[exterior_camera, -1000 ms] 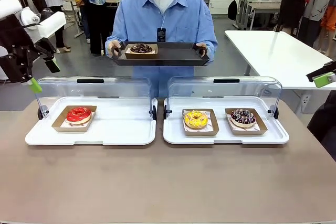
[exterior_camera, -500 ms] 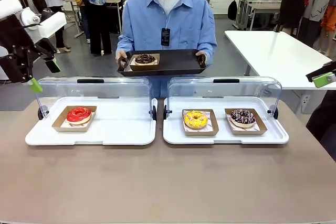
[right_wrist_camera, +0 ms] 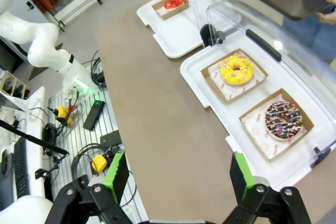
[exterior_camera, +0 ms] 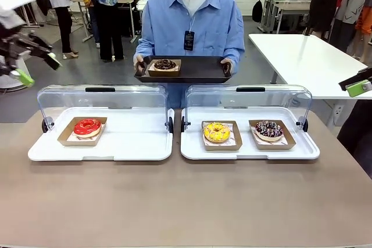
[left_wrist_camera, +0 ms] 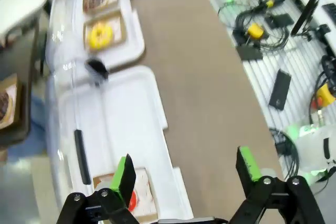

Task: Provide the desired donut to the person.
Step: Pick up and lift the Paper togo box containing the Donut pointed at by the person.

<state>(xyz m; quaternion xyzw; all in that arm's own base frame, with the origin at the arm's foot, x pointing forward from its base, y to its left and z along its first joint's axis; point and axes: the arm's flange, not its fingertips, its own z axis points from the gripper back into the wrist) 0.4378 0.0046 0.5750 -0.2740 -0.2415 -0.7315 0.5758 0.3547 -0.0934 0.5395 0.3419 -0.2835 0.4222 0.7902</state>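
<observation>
The person (exterior_camera: 192,21) stands at the far side holding a dark tray (exterior_camera: 197,74) with a chocolate donut (exterior_camera: 165,64) in a cardboard box. A red donut (exterior_camera: 87,126) lies in the left white case. A yellow donut (exterior_camera: 217,132) and a sprinkled chocolate donut (exterior_camera: 269,129) lie in the right case. My left gripper (exterior_camera: 39,68) hangs open, high above the table's far left corner; its wrist view looks down on the red donut (left_wrist_camera: 133,201). My right gripper (exterior_camera: 360,86) is open at the right edge, well above the table, to the right of the yellow donut (right_wrist_camera: 236,70) and sprinkled donut (right_wrist_camera: 283,120).
Both white cases (exterior_camera: 145,143) have their clear lids (exterior_camera: 102,100) swung up at the back. The brown tabletop (exterior_camera: 186,201) in front of them is bare. A white table (exterior_camera: 302,56) stands behind on the right, and other people stand farther off.
The person has lowered the dark tray and shifted it slightly right. My left gripper has risen and swung left. The right gripper has not moved.
</observation>
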